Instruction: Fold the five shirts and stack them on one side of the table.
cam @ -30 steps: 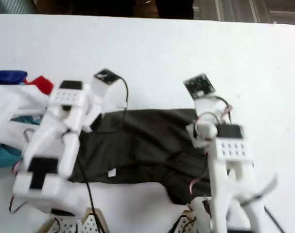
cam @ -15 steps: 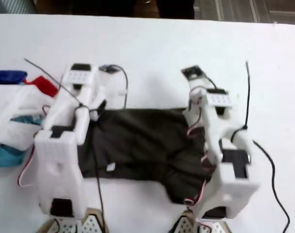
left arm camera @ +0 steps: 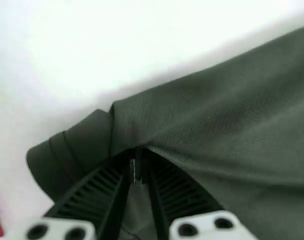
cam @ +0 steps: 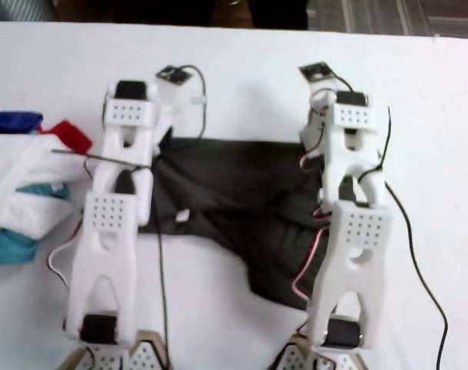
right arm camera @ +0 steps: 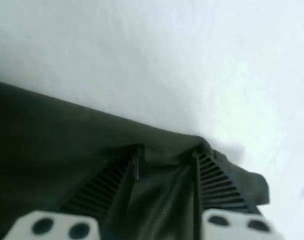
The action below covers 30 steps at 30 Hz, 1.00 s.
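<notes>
You have the dark shirt (cam: 241,193) lying just beside the pile of other clothes (cam: 21,200). Your left gripper (left arm camera: 135,161) is clamped nearly closed on the shirt corner nearest that pile. Your right gripper (right arm camera: 167,150) holds the corner farthest from the pile, its jaws a little apart with a ridge of cloth bunched between them. Over the last second both arms have stretched out, dragging that held edge across the table (cam: 241,69) (the trailing part has gone rumpled). It looks like you're still positioning it; no fold is made, so stacking on the pile is some way off.
</notes>
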Motion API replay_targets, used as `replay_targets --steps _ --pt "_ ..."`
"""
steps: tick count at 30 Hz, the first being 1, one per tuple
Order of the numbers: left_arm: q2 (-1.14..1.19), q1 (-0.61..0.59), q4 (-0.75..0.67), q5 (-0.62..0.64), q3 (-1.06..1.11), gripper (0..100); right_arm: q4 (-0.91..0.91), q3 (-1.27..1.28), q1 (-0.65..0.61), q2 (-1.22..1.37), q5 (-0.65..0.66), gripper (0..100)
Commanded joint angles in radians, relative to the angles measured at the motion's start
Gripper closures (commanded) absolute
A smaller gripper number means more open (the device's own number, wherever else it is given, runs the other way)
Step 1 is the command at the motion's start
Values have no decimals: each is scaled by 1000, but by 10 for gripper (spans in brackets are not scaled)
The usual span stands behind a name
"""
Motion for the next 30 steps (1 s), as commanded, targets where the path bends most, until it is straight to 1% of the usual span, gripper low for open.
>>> replay_targets --steps 1,6,9,12,14,17,19,23,25,27,30 --pt "-3 -8 14 3 -73 975 119 -276 35 119 -6 828" --pt "-130 -26 17 3 22 975 352 -583 25 173 -6 828" --pt "-279 -28 18 3 171 973 361 -649 38 150 -6 828" --pt "-483 -28 18 3 386 972 361 -595 50 82 -6 828" --pt "-631 -29 17 -8 547 972 361 -509 50 8 -6 828" --pt "-825 -28 9 -69 800 972 361 -327 45 -153 -6 828" --pt "-914 -29 -40 -97 961 972 360 -183 33 -285 -2 828" --pt "-1008 -75 -226 -135 1236 972 357 135 -1 -553 8 828" --pt "-1013 -97 -308 -153 1339 972 355 299 -25 -673 44 828" --pt "-1013 -110 -396 -164 1428 972 325 457 -45 -780 72 828" --pt "-1013 -120 -511 -163 1527 972 226 680 -47 -912 95 827"
